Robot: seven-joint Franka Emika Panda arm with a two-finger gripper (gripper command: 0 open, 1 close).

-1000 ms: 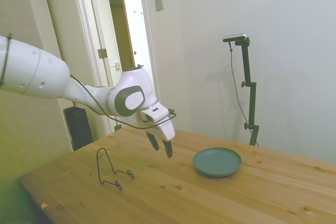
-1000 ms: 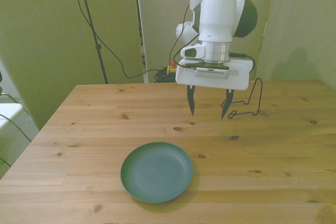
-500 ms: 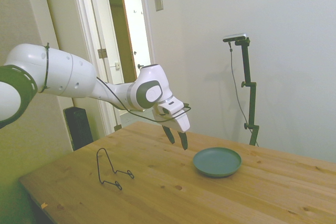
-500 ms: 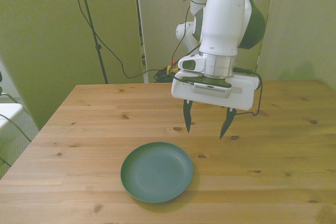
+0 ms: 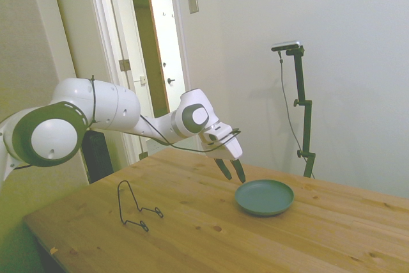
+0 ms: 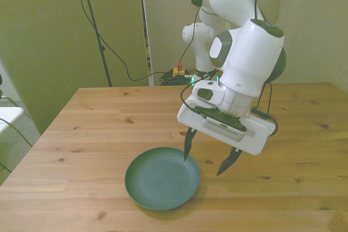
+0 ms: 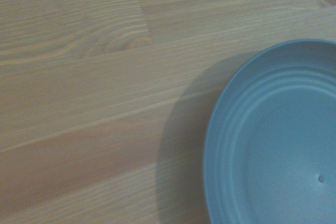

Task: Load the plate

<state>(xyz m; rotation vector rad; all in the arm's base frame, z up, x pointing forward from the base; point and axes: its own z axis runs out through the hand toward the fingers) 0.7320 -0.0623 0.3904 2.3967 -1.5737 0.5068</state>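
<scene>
wooden table (image 6: 81,134) | on it: teal plate (image 6: 162,177), wire stand (image 5: 136,207)

Dim, yellow-green indoor light; wrist view soft, plate (image 7: 273,140) casting faint shadow.

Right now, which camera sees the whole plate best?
The front view: the plate shows whole, from above. The side view shows it whole too, but at a slant. The wrist view catches only part of it.

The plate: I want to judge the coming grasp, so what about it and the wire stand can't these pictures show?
- Plate: wrist view's edge cuts off most of it.
- Wire stand: shows whole in the side view only; the arm hides most of it in the front view.
- Gripper: open; height above the rim unclear.
</scene>
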